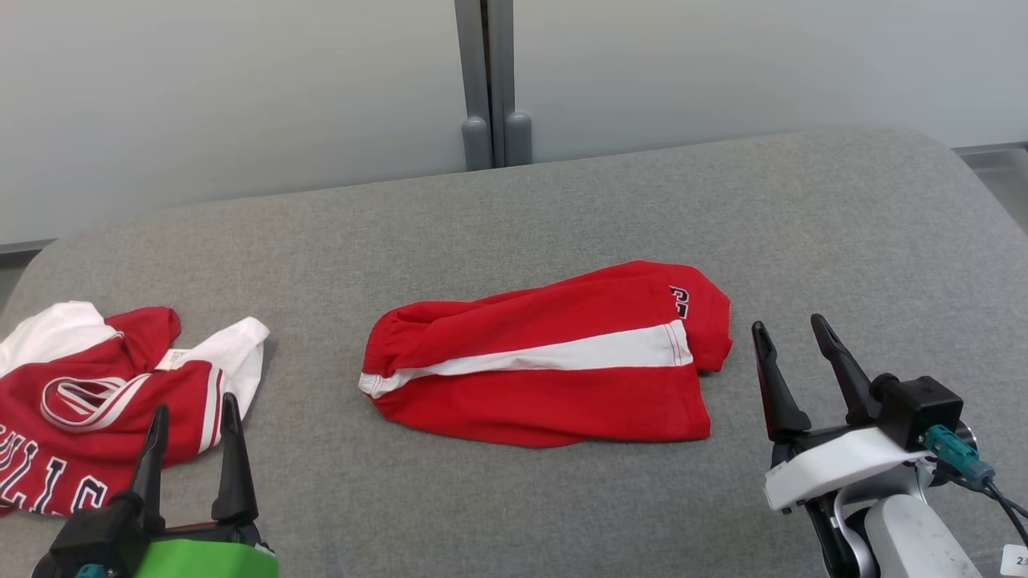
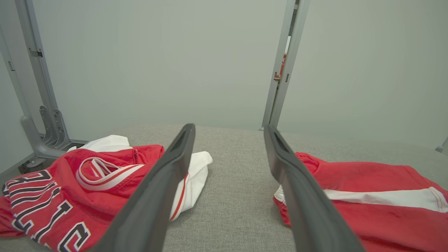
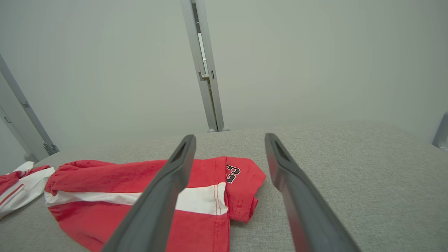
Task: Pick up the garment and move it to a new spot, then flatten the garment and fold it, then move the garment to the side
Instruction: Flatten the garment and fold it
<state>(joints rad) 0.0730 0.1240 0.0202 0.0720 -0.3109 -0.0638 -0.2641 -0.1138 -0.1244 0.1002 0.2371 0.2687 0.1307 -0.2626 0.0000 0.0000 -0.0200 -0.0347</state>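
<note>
Head view: at the lower left is the left end effector (image 1: 196,403). Its two dark fingers are spread apart and nothing is between them. Its fingertips show over the near edge of a crumpled shirt (image 1: 80,385), red and white with dark letters, which rests on the left part of the grey bench (image 1: 514,498). Whether the fingers touch the cloth, I cannot tell.

At the lower right is the right end effector (image 1: 787,322), also with its fingers wide apart and empty. It points up the picture and leans a little to the left. Its tips are just beside the right end of the shorts (image 1: 546,401), but apart from them.

The shorts are the garment of the task. They lie in the middle of the bench, between the two end effectors and well apart from the shirt. They are red, with a white stripe that runs along their length, and the gathered waistband is at the left end. At the right end a part of the cloth is turned over, and dark figures are printed there. In the left wrist view a strip of bare bench shows between shirt and shorts.

Behind the bench stands a pale wall (image 1: 241,96) with a grey upright post (image 1: 486,80) in the middle.
</note>
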